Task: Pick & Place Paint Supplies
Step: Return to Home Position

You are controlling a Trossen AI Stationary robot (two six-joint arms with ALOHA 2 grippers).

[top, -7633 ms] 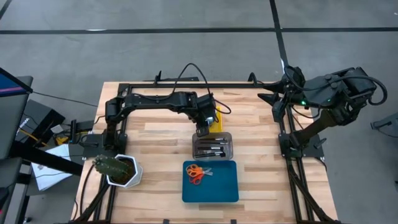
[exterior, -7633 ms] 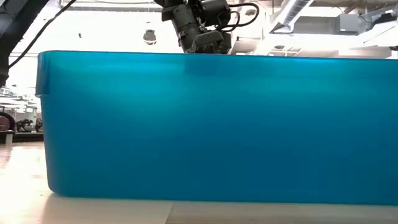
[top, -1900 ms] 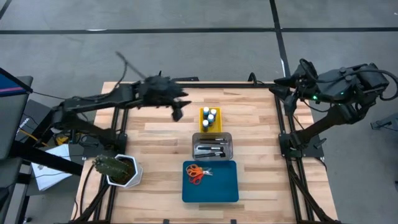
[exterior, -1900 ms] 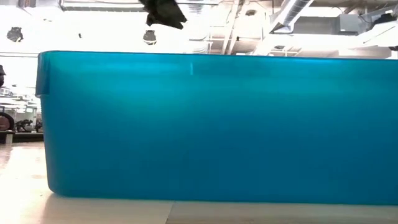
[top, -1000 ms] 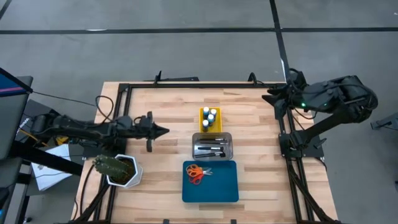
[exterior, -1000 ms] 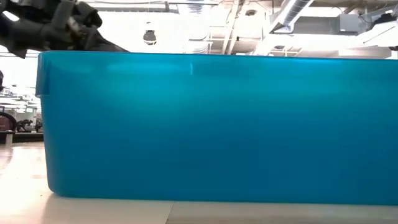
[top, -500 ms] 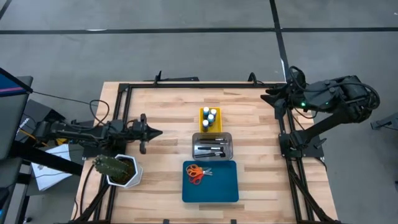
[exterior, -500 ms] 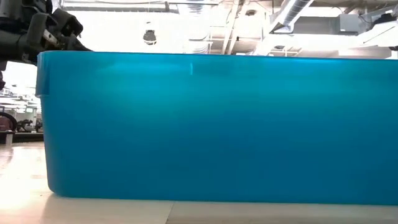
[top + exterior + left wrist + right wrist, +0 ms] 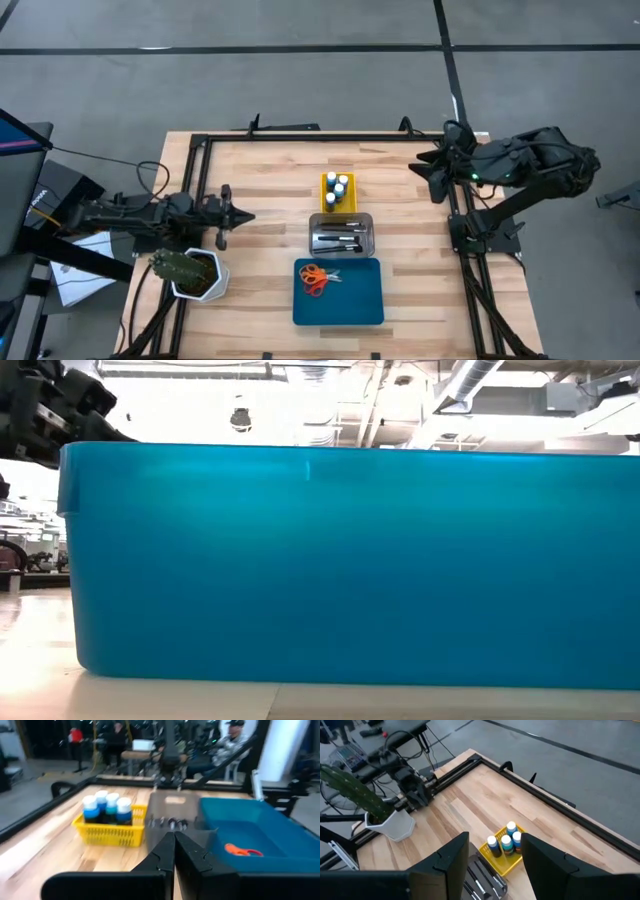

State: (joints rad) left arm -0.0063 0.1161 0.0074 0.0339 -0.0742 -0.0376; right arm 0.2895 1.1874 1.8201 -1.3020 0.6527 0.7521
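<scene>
Left gripper [image 9: 245, 214], pinched closed, has retreated from the yellow mesh basket [image 9: 112, 834] of bottles [image 9: 107, 809]; right gripper [image 9: 420, 168] gapes.

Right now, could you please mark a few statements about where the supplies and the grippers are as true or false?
1. The scissors lie in the blue tray. True.
2. The blue bottles stand in the clear tray. False: they stand together in the yellow bin.
3. The left gripper is shut and holds nothing. True.
4. The cactus stands between the yellow bin and the blue tray. False: it stands near the table's left edge, beside the left arm.
5. The right gripper is shut on a paintbrush. False: it is open and empty, over the table's right edge.
</scene>
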